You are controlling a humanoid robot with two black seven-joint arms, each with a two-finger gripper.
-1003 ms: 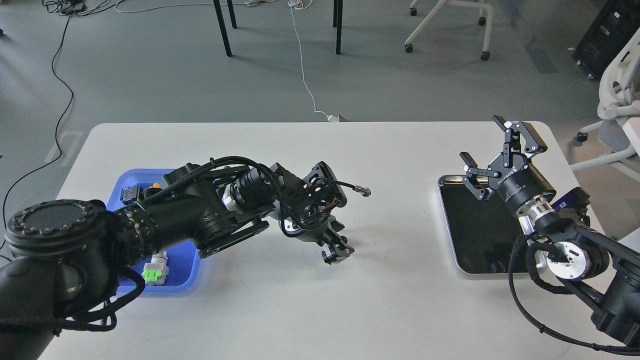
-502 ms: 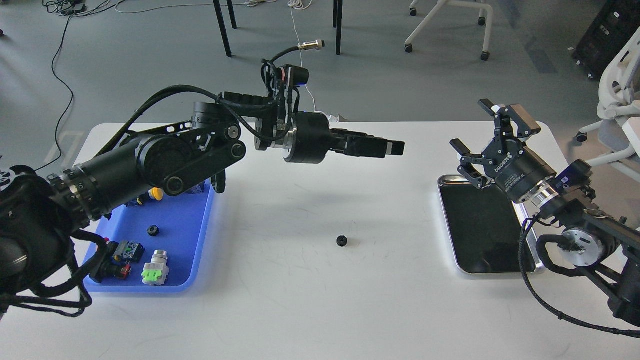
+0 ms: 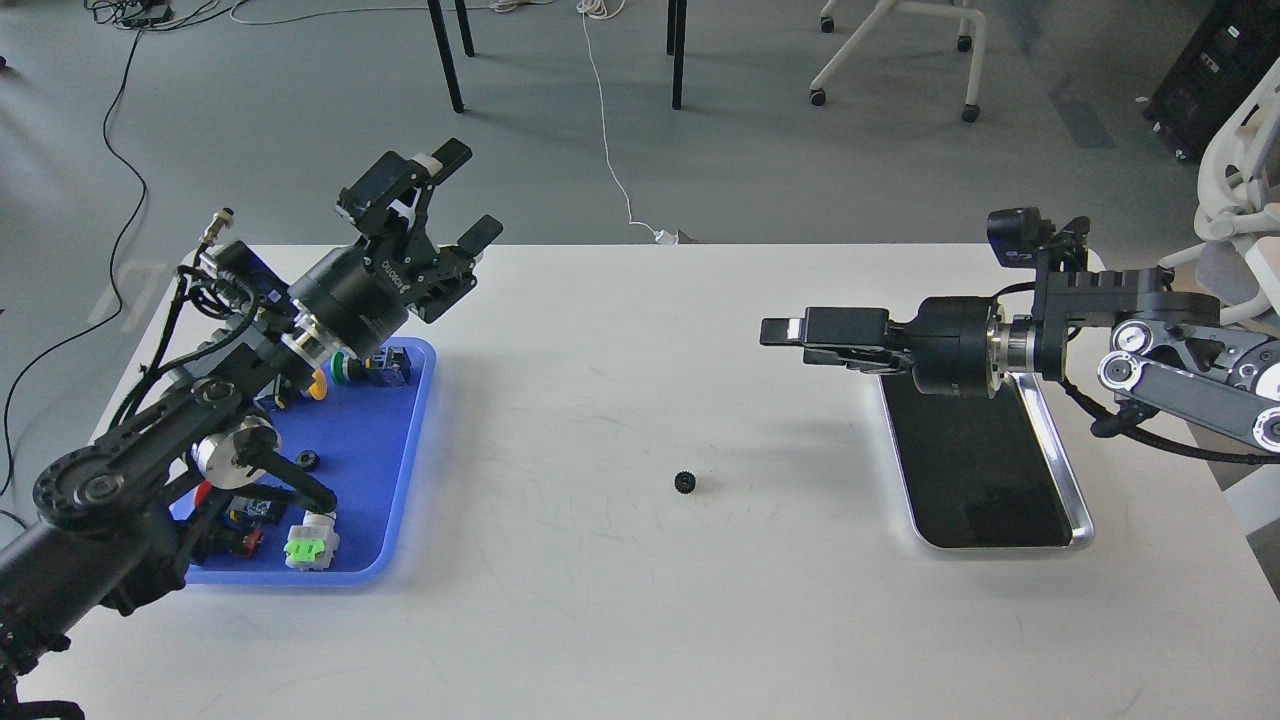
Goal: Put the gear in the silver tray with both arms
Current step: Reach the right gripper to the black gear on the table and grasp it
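The small black gear (image 3: pixel 685 482) lies flat on the white tabletop (image 3: pixel 620 600), between the blue tray (image 3: pixel 400 470) and the silver tray (image 3: pixel 1060 470), apart from both. It looks light, rigid and toothed; pinch it across its rim. Left gripper (image 3: pixel 440 215) jaws are spread; right gripper (image 3: pixel 800 330) is side-on, so I cannot tell.

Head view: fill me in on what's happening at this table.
A small black gear lies alone on the white table, between the blue tray of parts and the silver tray, which holds nothing visible. Neither arm holds anything. The left tool is open, raised above the blue tray's far end. The right tool reaches sideways toward the table's middle, edge-on, so its opening is unclear.
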